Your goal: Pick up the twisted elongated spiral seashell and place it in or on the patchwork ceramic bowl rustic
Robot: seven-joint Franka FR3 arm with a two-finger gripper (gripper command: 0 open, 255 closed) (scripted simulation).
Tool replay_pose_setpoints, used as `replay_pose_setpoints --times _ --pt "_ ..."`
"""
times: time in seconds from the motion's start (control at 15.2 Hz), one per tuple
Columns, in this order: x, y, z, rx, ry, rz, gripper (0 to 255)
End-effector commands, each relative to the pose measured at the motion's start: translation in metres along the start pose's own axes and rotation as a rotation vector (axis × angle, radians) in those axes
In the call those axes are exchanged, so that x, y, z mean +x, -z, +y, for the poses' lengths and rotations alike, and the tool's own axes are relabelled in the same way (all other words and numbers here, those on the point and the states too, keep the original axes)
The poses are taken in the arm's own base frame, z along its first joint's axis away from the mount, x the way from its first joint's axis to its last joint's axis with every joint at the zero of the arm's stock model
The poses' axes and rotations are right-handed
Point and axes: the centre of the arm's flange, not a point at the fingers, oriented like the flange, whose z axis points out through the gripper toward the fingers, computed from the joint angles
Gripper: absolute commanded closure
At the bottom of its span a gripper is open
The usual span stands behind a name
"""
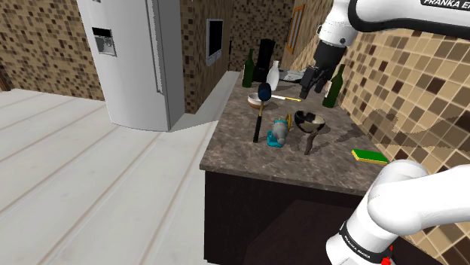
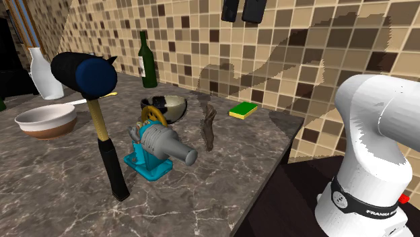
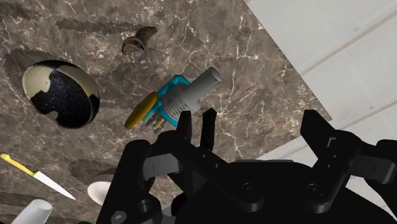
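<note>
Marbled countertop (image 1: 235,150) holds the brown spiral seashell (image 1: 311,141) just at the patchwork bowl's (image 1: 307,117) 6 o'clock in the shoulder view, long axis 1-to-7, with the wide-open, empty gripper (image 1: 316,84) hovering at its 12.

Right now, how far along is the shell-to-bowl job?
Nothing done: the spiral shell lies on the counter beside the patchwork bowl, not in it. In hand: nothing; the gripper hangs open above the counter. Left: descend, grasp, lift, place.
</note>
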Motion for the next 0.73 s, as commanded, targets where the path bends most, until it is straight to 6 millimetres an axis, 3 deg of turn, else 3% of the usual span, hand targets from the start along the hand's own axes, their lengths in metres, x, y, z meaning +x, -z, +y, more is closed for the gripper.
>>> replay_pose_setpoints --times 0.0,0.66 --pt "0.0 0.0 0.0 0.0 0.0 0.0 0" --pt "-0.007 -0.104 0.068 -0.078 0.064 -0.05 0"
